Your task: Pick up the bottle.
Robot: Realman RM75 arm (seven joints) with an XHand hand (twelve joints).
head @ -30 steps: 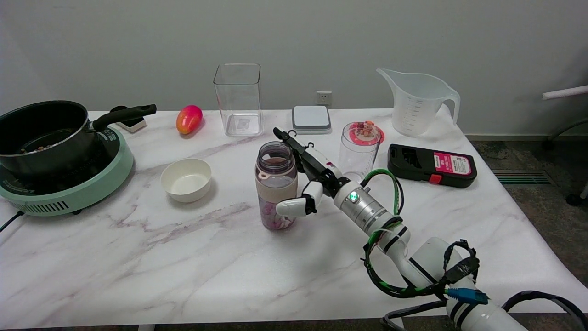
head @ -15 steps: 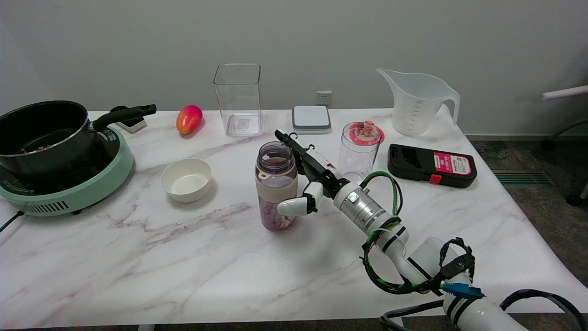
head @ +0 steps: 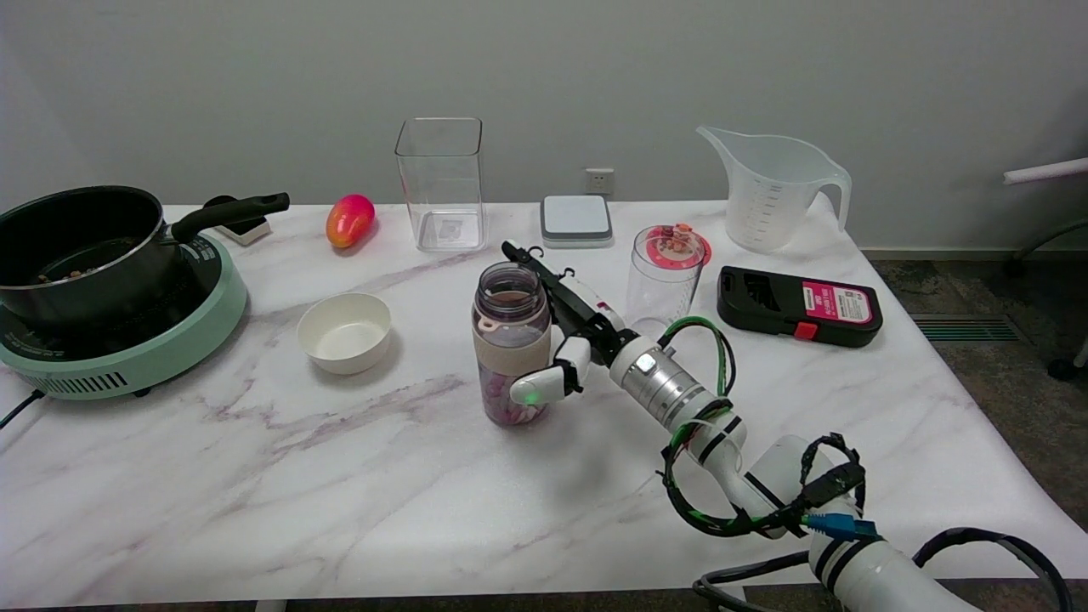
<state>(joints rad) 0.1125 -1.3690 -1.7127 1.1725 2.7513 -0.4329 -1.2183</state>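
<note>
Your bottle (head: 511, 344) is standing upright near the middle of the table (head: 255, 476), lid off, with pinkish stuff in the bottom. The right hand (head: 568, 340) is right up against its 3 o'clock side, fingers spread wide: the thumb (head: 540, 389) sits across the lower front of the bottle and the long fingers run back past the neck toward 1 o'clock. Nothing looks clamped, and whether the thumb tip actually touches the plastic I can't tell from this angle. What worries me is that the bottle is tall with an open mouth, so if you close with the thumb landing first you'll probably shove it toward 9 o'clock or tip it and spill the contents. Gripping too low or too far off centre could let it swing once it's off the table. Also watch the clear cup with the pink lid (head: 665, 276) at 2 o'clock, close behind your wrist; a sloppy lift could clip it. The white bowl (head: 344, 331) at 9 o'clock is well apart, so no drama there.
</note>
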